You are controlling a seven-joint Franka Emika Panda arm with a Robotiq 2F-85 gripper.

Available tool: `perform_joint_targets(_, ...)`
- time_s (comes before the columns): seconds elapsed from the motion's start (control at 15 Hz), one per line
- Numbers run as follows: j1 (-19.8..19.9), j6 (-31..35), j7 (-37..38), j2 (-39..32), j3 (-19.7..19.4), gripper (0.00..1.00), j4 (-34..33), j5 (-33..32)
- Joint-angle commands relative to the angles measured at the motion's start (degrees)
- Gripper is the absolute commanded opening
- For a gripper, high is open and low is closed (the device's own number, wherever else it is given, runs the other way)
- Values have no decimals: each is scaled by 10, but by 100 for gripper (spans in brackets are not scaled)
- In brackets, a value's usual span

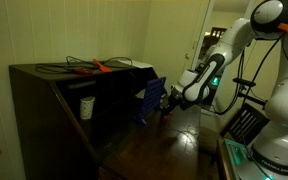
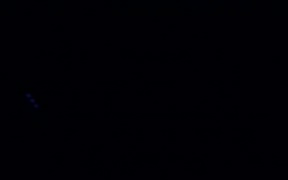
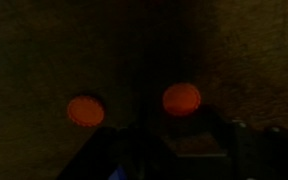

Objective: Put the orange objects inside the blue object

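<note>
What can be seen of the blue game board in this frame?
The blue game board looks like bright blue plastic, its sides too small to make out. It is tilted on edge, not flat, over the dark glossy surface, beside the dark cabinet and right against the gripper. The gripper is not gripping it.

Dim home-like room, dark wooden cabinet (image 1: 34, 100), cream walls (image 1: 44, 30), doorway (image 1: 208, 42)
</note>
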State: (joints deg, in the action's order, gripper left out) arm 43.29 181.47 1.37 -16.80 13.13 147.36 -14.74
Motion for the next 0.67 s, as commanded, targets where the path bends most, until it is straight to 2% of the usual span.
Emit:
perform_joint_targets(0.0,12,-33,-16,4,9,96,-2,-5)
perform_joint_targets(0.07,13,-40,-19,4,9,88,-2,-4)
perform_joint_targets(0.13,13,-47,-23,5,9,93,-2,-3)
perform_joint_targets(0.27,13,-53,-26,6,10,85,-3,-2)
perform_joint_targets(0.33,15,-50,-27,5,12,64,-5,-1)
perform_joint_targets(0.4,16,-48,-28,4,14,61,-6,0)
perform_joint_targets(0.6,21,-51,-31,6,21,40,-7,2)
